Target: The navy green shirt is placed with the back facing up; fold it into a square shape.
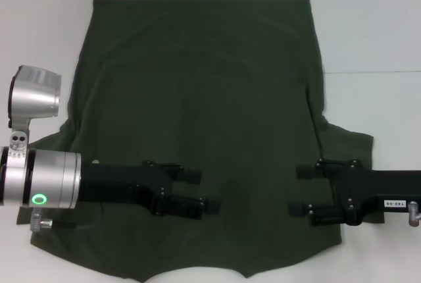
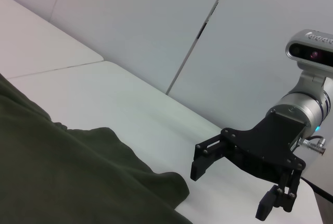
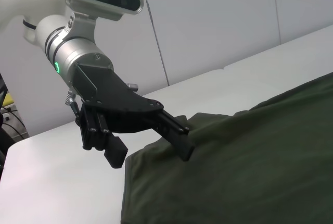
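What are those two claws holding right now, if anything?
Nothing. The left end effector and right end effector both hover open above the shirt, with no cloth between their fingers.

Left gripper (image 1: 200, 191) and right gripper (image 1: 297, 191) face each other, fingers spread.

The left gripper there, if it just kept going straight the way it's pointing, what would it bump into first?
Probably the right gripper, which faces it across the shirt. The left gripper points sideways above the cloth with nothing between them, though their relative heights are hard to judge.
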Controlling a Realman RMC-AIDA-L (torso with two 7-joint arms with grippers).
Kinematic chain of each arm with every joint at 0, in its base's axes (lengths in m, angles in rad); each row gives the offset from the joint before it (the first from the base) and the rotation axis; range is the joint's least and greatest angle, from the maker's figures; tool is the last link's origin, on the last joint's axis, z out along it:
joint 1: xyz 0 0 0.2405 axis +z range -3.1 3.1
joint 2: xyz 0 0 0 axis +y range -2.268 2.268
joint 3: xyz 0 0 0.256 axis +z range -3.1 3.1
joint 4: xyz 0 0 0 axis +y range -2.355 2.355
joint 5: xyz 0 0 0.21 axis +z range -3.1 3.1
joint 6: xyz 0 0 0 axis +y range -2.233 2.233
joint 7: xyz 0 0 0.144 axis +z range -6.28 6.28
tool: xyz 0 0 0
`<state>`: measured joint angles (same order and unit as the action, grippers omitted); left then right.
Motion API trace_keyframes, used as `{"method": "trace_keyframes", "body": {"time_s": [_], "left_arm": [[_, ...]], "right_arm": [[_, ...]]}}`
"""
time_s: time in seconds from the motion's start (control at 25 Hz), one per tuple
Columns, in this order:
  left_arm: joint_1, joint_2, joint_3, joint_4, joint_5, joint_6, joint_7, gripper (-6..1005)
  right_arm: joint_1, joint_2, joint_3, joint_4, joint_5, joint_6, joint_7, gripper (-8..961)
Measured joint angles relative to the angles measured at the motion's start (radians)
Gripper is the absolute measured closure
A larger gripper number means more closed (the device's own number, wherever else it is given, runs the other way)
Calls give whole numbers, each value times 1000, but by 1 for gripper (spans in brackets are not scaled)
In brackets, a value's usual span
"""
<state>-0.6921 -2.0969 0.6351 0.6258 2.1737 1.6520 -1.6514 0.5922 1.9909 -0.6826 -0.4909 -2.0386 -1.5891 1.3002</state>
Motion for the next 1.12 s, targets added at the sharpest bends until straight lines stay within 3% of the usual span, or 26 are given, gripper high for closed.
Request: {"method": "trace_keyframes", "body": {"time_s": [0.32,0.72,0.76,1.12], "left_arm": [[-3,5,-28,0,-17,10,-39,52],[-29,58,-260,11,-35,22,-416,52],[4,70,-336,50,-30,10,-524,52],[115,85,-441,151,58,-106,-696,51]], "right_arm": [[0,0,-1,0,0,1,-1,53],[8,0,-2,0,0,2,0,53],[9,0,-2,0,0,2,0,53],[11,-2,-17,0,0,10,-2,53]]}}
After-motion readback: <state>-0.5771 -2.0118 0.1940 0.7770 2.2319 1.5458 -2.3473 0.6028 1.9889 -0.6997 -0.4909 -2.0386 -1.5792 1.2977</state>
